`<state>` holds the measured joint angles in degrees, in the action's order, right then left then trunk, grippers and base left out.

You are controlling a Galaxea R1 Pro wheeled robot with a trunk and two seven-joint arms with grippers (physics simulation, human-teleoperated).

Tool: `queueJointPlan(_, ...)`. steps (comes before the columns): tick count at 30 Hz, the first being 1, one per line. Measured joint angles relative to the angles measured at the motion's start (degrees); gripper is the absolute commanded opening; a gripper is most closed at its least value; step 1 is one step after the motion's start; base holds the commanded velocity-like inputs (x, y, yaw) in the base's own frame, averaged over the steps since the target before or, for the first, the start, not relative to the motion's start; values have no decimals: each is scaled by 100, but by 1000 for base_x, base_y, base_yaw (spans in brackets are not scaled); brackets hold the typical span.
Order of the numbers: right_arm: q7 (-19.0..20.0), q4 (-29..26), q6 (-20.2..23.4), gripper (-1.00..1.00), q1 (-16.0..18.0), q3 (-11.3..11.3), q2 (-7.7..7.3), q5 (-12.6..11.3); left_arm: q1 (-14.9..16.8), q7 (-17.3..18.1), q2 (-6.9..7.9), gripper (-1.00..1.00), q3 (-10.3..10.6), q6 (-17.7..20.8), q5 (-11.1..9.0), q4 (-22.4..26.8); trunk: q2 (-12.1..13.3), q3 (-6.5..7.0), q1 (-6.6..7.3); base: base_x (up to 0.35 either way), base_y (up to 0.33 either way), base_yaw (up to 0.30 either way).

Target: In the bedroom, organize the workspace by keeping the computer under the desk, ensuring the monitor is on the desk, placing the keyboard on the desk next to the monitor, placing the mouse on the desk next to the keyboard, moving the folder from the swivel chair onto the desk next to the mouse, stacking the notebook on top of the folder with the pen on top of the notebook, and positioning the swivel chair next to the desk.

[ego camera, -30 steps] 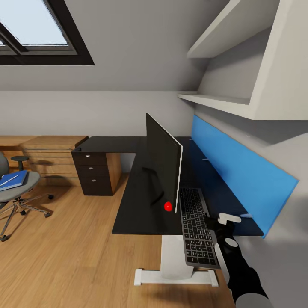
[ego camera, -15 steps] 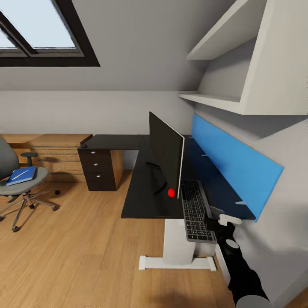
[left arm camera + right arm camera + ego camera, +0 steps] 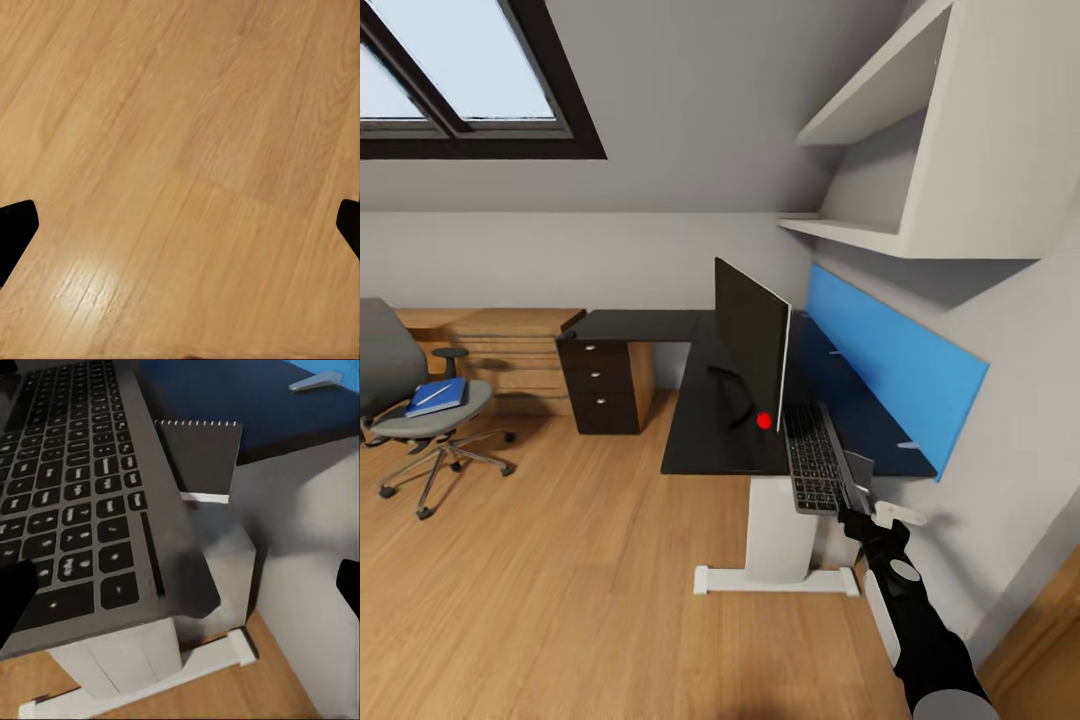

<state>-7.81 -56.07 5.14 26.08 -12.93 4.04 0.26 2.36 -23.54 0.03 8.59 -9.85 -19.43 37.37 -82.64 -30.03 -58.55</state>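
Far left: one chair point(image 3: 415, 420), grey, on the wood floor point(image 3: 560, 560), well apart from the desk. One blue folder point(image 3: 438, 397) flat on its seat, one white pen point(image 3: 440, 391) lying on the folder. Behind the chair, one light wooden counter point(image 3: 495, 335) against the far wall.

Centre: one desk point(image 3: 705, 420), black and L-shaped, on a white leg, with three drawers point(image 3: 598, 385) under its far-left wing. One monitor point(image 3: 752, 345) upright on the desktop, seen nearly edge-on, one red light point(image 3: 764, 421) at its near lower corner. Just right of the monitor, one keyboard point(image 3: 815, 460) lengthwise along the desk, near end jutting over the near edge. Right of that, one blue panel point(image 3: 890, 375) along the wall; two white shelves point(image 3: 860, 235) above.

Near right: right gripper point(image 3: 870, 512) at the keyboard's near right corner. Right wrist view: keyboard point(image 3: 82, 502) close ahead, two dark fingertips point(image 3: 15, 592) spread at the picture's edges, nothing held. Left wrist view: two fingertips point(image 3: 15, 225) likewise wide apart, empty, over bare floor point(image 3: 187, 165).
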Motion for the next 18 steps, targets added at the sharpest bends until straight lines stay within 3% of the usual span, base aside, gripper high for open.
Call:
queueJointPlan(8, 0, 17, 2, 100, -2, -1, 3, -2, 1, 0, 0, 100, 0, 0, 3, 0, 0, 0, 1, -299, 5, 0)
queueJointPlan(15, 8, 40, 6, 100, -26, -4, -5, -39, 0, -12, -8, 100, -12, -13, 3, 31, 0, 0, 3, -62, 1, 0)
queueJointPlan(18, 46, 15, 9, 100, -81, -8, -19, -196, -2, -22, -8, 100, -24, -15, 1, 77, 0, 0, 3, -11, 0, 0)
